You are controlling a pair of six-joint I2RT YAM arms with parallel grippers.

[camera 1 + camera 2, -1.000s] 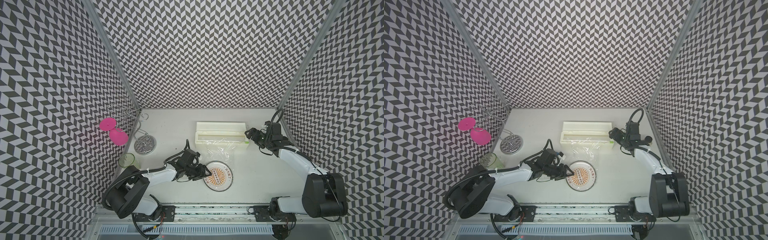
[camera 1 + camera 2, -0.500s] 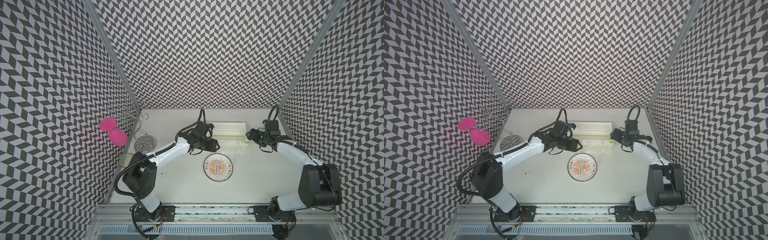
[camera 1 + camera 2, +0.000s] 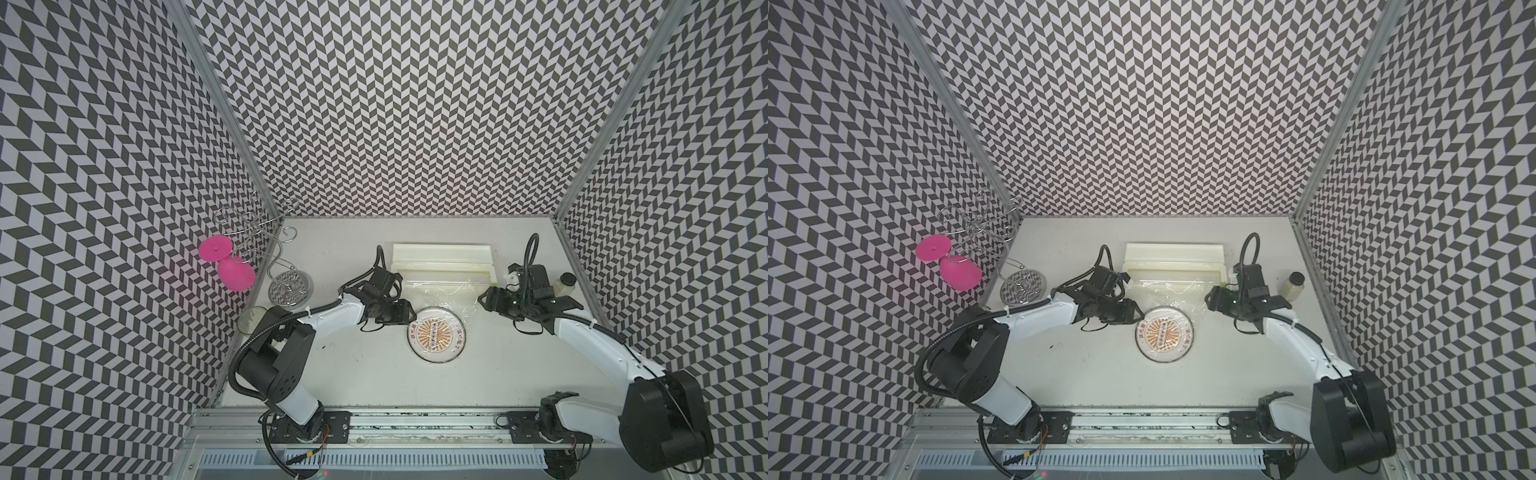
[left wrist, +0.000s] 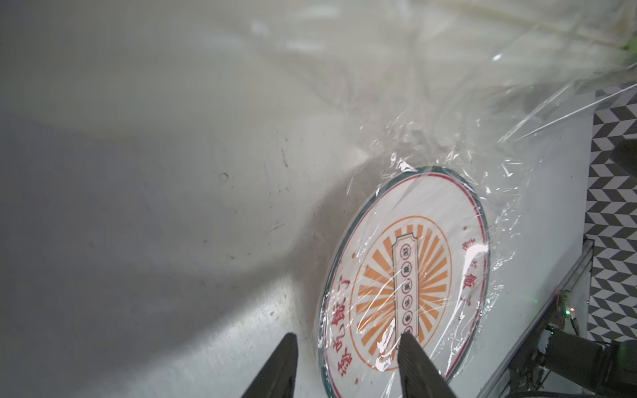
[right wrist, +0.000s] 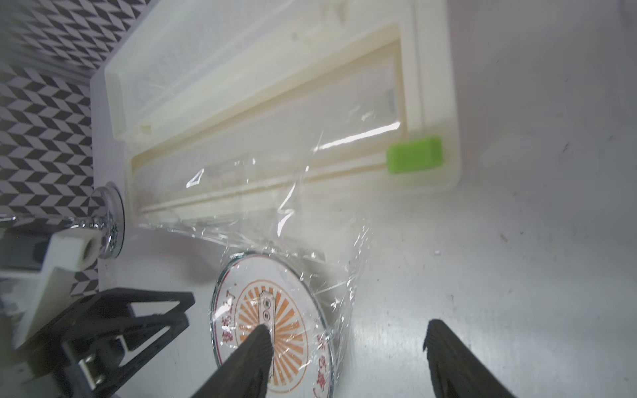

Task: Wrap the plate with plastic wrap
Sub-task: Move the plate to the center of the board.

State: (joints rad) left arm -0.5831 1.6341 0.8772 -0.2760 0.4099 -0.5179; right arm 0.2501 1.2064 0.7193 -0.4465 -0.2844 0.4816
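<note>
Plate lies mid tabletop, with plastic wrap draped over it from the dispenser box at 12 o'clock (apparently uncut). Left claw at 10 o'clock and right claw at 2 o'clock, both released and empty. Step judged: covering. Next: sever the sheet, tuck its edges.

I have the plate on the table, mid-way across, with the plastic wrap lying on it and running back to the dispenser box behind. My 2 grippers flank it: left gripper just left, right gripper right and slightly behind.
</note>
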